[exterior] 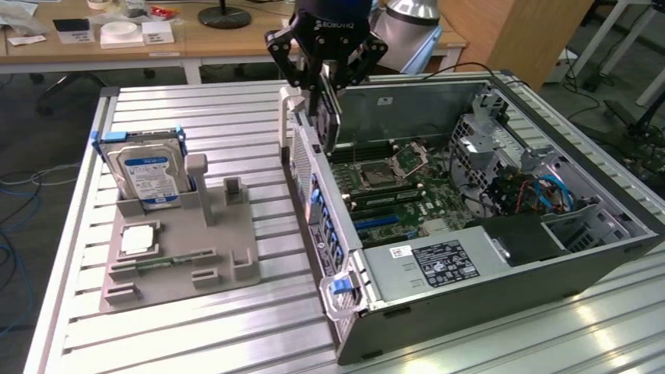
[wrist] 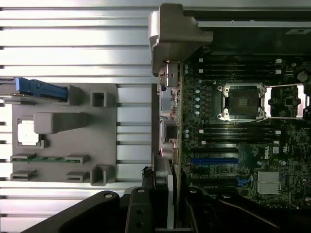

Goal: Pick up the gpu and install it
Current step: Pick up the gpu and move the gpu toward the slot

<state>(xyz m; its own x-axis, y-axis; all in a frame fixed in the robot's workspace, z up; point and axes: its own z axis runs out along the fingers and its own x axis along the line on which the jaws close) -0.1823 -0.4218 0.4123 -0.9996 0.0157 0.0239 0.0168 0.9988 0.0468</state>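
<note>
- Gpu (exterior: 326,117) is being judged light and stiff but fragile: a slim card with a cooler on one face, likely to be harmed by bending, knocks or pressure on its parts.
- The best hold is being judged to be at the top edge, across the two flat faces, with the lower connector edge being left free.
- At the exterior view's left, a grey holder (exterior: 233,257) is being borne by the table (exterior: 208,101). A hard drive (exterior: 146,175) is being kept upright in it and a memory stick (exterior: 167,261) is being kept low in a slot. The gpu is well apart from them.
- In the middle, the gpu is being held upright under the gripper (exterior: 325,80), and its top edge is being pinched from both faces by the fingers.
- It is being hung on edge just inside the case (exterior: 488,312) wall, near a rear corner. Whether its lower edge is touching anything cannot be told.
- It is being shown nearly edge-on: thin, flat, rectangular, with a dark face and a paler rim.
- At the exterior view's right, the motherboard (exterior: 390,175) is being left open to view, with a blue slot (wrist: 214,161) unfilled.
</note>
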